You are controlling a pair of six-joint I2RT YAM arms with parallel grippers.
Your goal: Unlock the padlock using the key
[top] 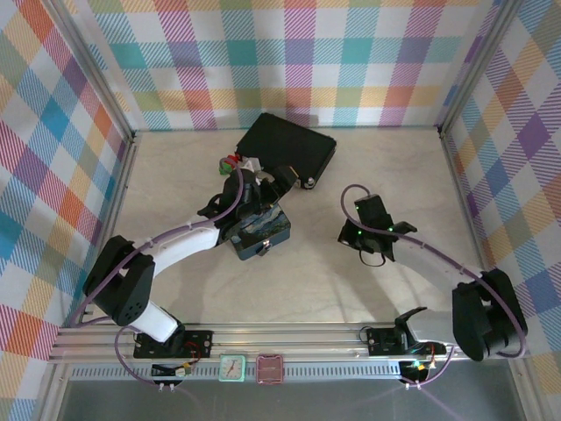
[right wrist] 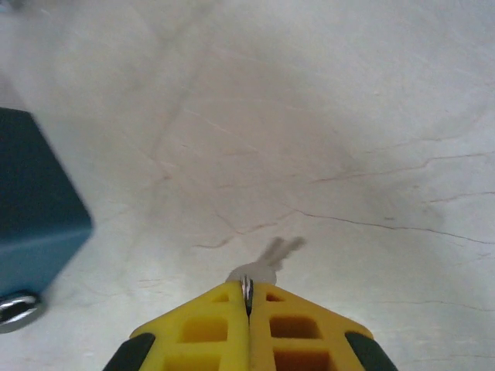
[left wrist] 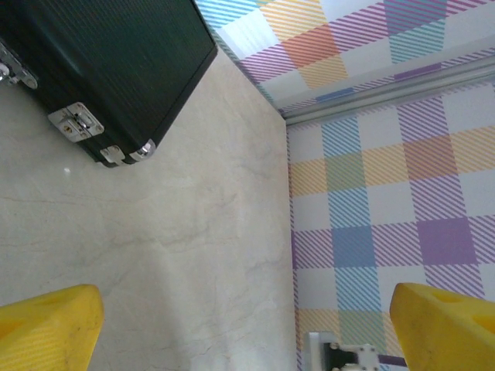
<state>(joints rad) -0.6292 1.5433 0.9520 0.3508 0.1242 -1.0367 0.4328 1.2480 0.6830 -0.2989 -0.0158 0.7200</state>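
**Key pinched in right hand, left hand wide open**

Your right hand is clenched tight on the key. The thin metal sits edge-on between the yellow fingertips, and a short grey stub pokes out past them. It is held low over the bare table, with its shadow just ahead. Your left hand is released, its yellow fingers spread wide with nothing between them, above the table near the black case.

Writing: the blue tin has a dark swirly painted picture on its lid, any lettering too small to read. Two small square items, one teal and one pink, sit on the front rail. Marks on them are too small to read.

Containers: the black case lies flat and shut at the back of the table, silver latches along its edge, contents hidden. The blue tin is shut too, just in front of the case, contents hidden. Little red and green blocks sit beside the case's left corner.

The padlock looks to be the silvery rounded bit at the tin's bottom corner in the right wrist view. It is cut off by the frame edge, so too little shows to be sure.
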